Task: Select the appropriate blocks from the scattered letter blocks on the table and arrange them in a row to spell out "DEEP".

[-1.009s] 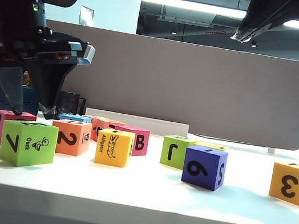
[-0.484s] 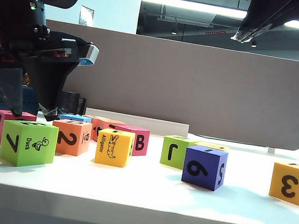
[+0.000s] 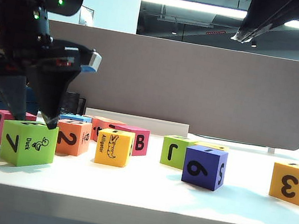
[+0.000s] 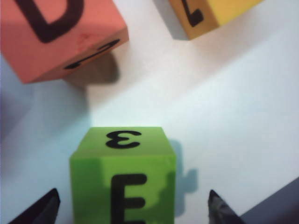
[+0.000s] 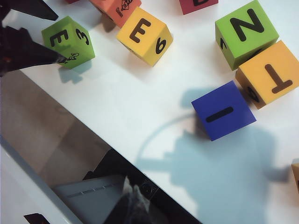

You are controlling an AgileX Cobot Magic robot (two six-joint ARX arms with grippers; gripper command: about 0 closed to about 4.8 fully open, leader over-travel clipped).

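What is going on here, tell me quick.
The left gripper hangs with its jaws wide open either side of the lime green block, the one with E on top, at the table's front left; nothing is held. Beside it sit the orange D block and the yellow Alligator block. The right gripper hangs shut, high above the table, holding nothing.

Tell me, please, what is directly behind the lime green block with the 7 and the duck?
Behind the lime green block a pink block shows partly; its faces are mostly covered. The left tool hangs open over the green block.
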